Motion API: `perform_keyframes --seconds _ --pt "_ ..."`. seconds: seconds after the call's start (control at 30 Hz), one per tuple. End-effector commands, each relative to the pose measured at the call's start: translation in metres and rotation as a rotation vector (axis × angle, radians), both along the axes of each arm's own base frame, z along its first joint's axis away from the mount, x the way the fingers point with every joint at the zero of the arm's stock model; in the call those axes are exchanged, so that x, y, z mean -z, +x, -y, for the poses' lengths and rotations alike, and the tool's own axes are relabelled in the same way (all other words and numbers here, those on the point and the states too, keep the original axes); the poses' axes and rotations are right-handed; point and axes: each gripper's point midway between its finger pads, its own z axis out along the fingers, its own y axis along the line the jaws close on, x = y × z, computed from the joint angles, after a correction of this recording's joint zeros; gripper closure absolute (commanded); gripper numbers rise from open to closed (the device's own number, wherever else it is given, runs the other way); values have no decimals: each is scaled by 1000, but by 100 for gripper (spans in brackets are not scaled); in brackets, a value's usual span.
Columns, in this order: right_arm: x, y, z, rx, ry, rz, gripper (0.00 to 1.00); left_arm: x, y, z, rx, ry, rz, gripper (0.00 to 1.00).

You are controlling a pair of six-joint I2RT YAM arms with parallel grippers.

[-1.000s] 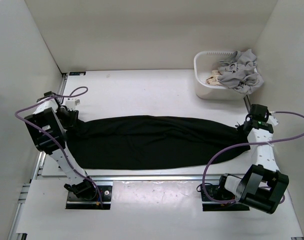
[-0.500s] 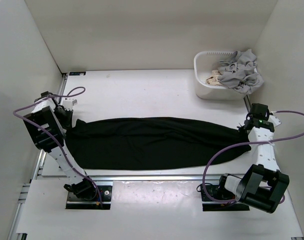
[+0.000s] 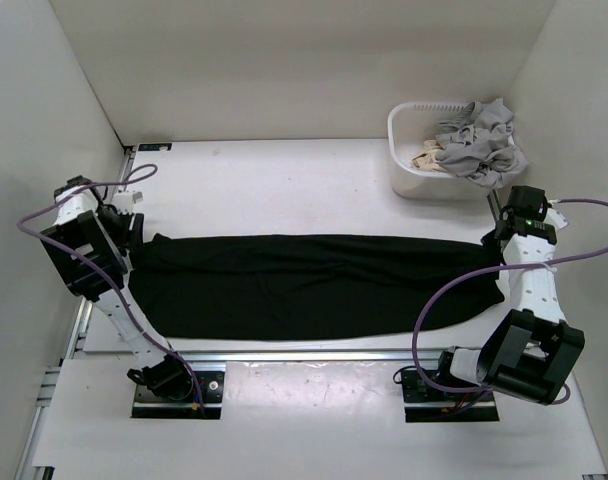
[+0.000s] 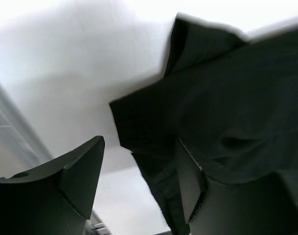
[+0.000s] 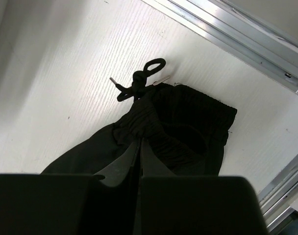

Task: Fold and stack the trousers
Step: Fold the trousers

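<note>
Across the middle of the white flat table (image 3: 284, 180): black long-legged trousers of soft matte fabric (image 3: 304, 285), laid left-to-right btw. the two arms.

Vs. the picture of one sec. ago:
- Pulled longer and straighter.
- Left end still rumpled, not flat.
- Right end shifted further from the arm bases, toward the basket.
- Left gripper (image 3: 127, 222) moved back toward the left wall and now released. In left wrist view, jaws apart, leg end of the trousers just beside one finger, not pinched.
- Right gripper (image 3: 501, 240) clenched on the trousers at the waistband, as before. In right wrist view, fingers pressed together on the gathered elastic edge, just below the knotted black drawstring (image 5: 139, 81).

Look of the trousers: one long dark band, waist at right, leg ends at left. Few soft lengthwise wrinkles, near edge gently curved, narrower toward the pinched right end.

Count:
- 1 pair of trousers, 2 arms, 2 grippers.
- 1 white slotted plastic basket (image 3: 404, 180) at the far right corner.
- Inside it, a heap of light grey garments (image 3: 479, 140), exact no. not possible to tell.
- Also inside, 1 piece of beige cloth (image 3: 424, 157).
</note>
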Motion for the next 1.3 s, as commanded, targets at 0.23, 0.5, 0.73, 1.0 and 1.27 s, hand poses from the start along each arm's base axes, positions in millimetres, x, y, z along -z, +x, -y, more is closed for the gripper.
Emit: perform_keyframes --seconds 0.23,0.5,0.73,1.0,1.27 --pt "-9 -10 3 -23 -45 5 100 30 18 12 -67 -177 -15 15" --pt "-2 -17 7 -7 -62 -24 100 30 14 29 -20 -272 -26 86" --pt "-37 24 23 6 -33 110 100 -77 63 13 -4 -205 282 86" --pt "-72 39 35 -6 21 288 100 -176 41 16 51 -36 493 86" --pt "-40 10 16 -1 128 311 100 -132 -31 24 60 -38 397 86"
